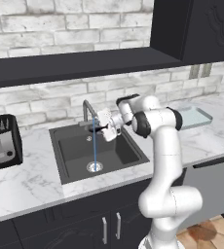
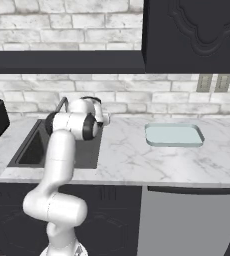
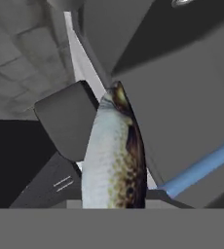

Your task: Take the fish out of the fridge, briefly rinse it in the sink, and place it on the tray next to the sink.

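- now gripper (image 1: 102, 128) clenched on the fish (image 3: 115, 155), held over the sink (image 1: 75, 153) beside the faucet (image 1: 88, 110).
- water stream (image 1: 94, 143) runs to the drain (image 1: 95, 167).
- tray (image 2: 174, 135) on counter (image 2: 127, 160), right of sink.

L base cam looks fwd/down from behind-left; the sink (image 1: 97, 148) sits mid-frame under the fingers. R base cam looks from behind-right, sharing sink and the tray (image 2: 173, 135). Hand cam looks along the fingers, v. close on the fish (image 3: 115, 155) between them.
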You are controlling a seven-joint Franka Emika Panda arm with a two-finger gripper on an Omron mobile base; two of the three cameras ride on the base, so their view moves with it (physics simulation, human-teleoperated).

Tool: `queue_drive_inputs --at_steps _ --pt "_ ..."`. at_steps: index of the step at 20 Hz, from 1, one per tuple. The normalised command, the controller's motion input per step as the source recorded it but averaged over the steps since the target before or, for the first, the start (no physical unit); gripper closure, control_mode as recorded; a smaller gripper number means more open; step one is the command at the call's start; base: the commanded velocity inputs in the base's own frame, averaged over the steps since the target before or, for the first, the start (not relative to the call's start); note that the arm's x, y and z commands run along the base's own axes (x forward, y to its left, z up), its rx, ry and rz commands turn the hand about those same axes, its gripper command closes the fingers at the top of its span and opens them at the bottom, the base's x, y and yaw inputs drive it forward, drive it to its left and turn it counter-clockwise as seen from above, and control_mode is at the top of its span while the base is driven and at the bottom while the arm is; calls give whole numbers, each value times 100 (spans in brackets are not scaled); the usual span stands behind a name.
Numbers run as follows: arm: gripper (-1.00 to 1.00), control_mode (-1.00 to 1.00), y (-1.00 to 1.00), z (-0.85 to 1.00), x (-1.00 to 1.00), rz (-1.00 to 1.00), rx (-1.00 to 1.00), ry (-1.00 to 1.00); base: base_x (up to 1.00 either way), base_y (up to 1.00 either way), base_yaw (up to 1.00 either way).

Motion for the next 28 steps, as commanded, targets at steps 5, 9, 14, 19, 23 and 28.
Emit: queue_drive_inputs --at_steps 5,9,14,19,23,28 --pt "100 -100 0 52 -100 0 17 0 0 0 0" --pt "100 -100 0 95 -100 0 9 -2 0 0 0" --pt "100 -100 0 100 -100 0 -8 -12 0 0 0" --pt "100 -100 0 99 -100 0 -37 -6 0 0 0" --pt "100 -100 0 50 -100 0 -68 0 0 0 0" --pt "100 -100 -1 17 -100 -2 -77 -1 0 0 0"
